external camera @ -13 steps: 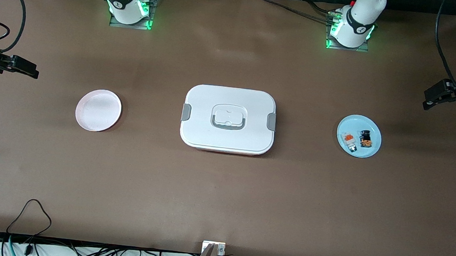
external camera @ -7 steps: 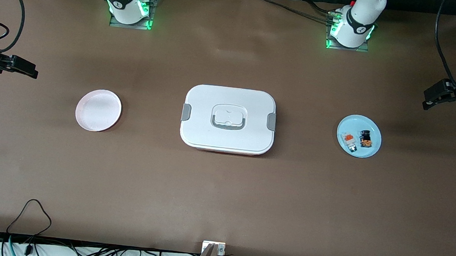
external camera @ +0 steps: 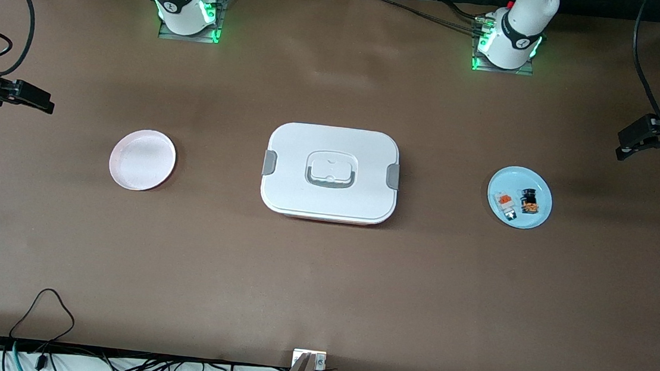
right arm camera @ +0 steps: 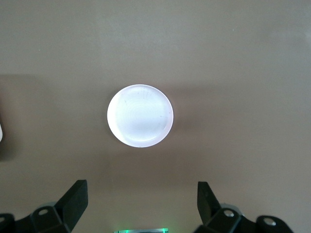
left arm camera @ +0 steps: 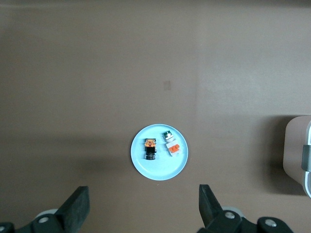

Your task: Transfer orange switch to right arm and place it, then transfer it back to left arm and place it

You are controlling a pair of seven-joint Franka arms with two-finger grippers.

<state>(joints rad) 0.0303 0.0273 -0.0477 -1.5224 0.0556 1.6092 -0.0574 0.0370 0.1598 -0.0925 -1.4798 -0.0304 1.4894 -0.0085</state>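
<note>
The orange switch (external camera: 530, 202), black with amber parts, lies on a light blue plate (external camera: 516, 179) toward the left arm's end of the table, beside a small white-grey block with a red-orange top (external camera: 505, 204). The white box (external camera: 328, 200) stands mid-table. My left gripper (external camera: 629, 143) hangs high over the table's end by the blue plate, open and empty. In the left wrist view the open left gripper (left arm camera: 144, 211) sits well above the switch (left arm camera: 150, 148) and plate (left arm camera: 160, 169). My right gripper (external camera: 30, 96) is open and empty, high over the other end.
An empty pink plate (external camera: 142, 159) lies toward the right arm's end; the right wrist view shows it (right arm camera: 140, 115) below the open right gripper (right arm camera: 141, 201). The box's edge (left arm camera: 297, 155) shows in the left wrist view. Cables lie along the table's near edge.
Both grippers have stayed almost still over the table's ends. The switch, plates and box have not moved.
</note>
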